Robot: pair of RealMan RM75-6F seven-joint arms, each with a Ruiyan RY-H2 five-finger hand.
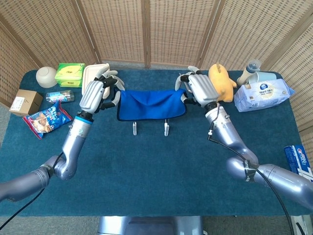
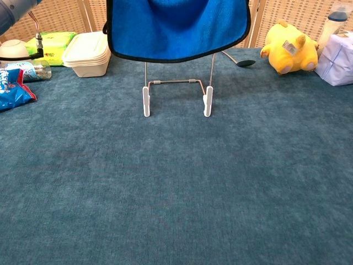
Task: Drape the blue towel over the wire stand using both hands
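Blue towel (image 1: 151,105) is held stretched above the wire stand (image 2: 176,95) on the teal table cloth (image 2: 176,187): one top corner is gripped by the left hand (image 1: 98,94), the other by the right hand (image 1: 198,89). The stand's uprights are seen below the towel's lower edge. A closed white lunch box (image 2: 87,53), contents hidden, is placed at far left, beside a green packet (image 2: 49,40).

— What can't you see from there?
— The blue towel (image 2: 177,30) covers my wire stand's (image 2: 176,93) top, and the chest view's upper edge cuts the towel off.
— Hands?
— Outside the chest view entirely.
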